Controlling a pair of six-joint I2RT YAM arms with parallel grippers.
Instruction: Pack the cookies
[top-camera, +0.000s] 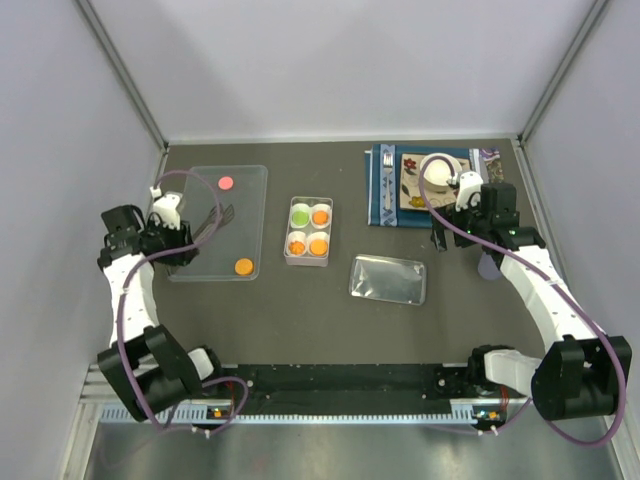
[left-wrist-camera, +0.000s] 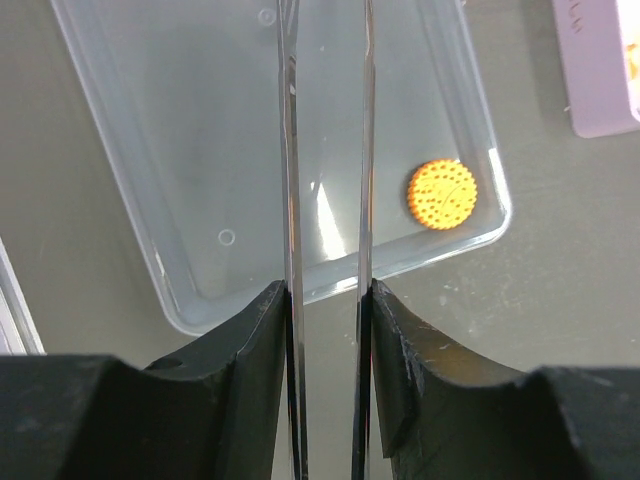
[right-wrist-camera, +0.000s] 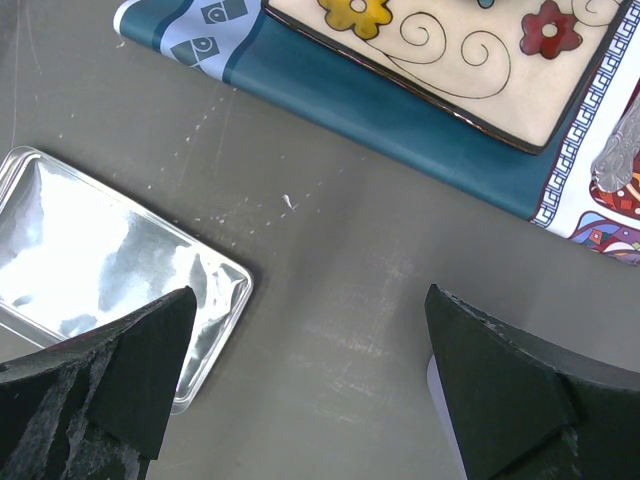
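A pink cookie (top-camera: 226, 183) and an orange cookie (top-camera: 243, 266) lie in a clear tray (top-camera: 200, 262) at the left. The pale purple four-cup box (top-camera: 308, 258) in the middle holds one green cookie (top-camera: 299, 213) and three orange cookies (top-camera: 320, 214). My left gripper (top-camera: 183, 240) is shut on metal tongs (top-camera: 216, 221) whose open tips hang over the tray. In the left wrist view the tongs' blades (left-wrist-camera: 290, 180) run up from the gripper (left-wrist-camera: 328, 292), and the orange cookie (left-wrist-camera: 442, 194) lies to their right in the tray (left-wrist-camera: 150, 150). My right gripper (top-camera: 440, 238) (right-wrist-camera: 310, 310) is open and empty above bare table.
A clear lid (top-camera: 388, 278) (right-wrist-camera: 90, 250) lies right of the box. A blue placemat (top-camera: 378, 190) (right-wrist-camera: 380, 100) with a patterned plate (right-wrist-camera: 460, 60), a fork (top-camera: 388, 185) and a white round object (top-camera: 437, 172) sits at the back right. Walls enclose the table.
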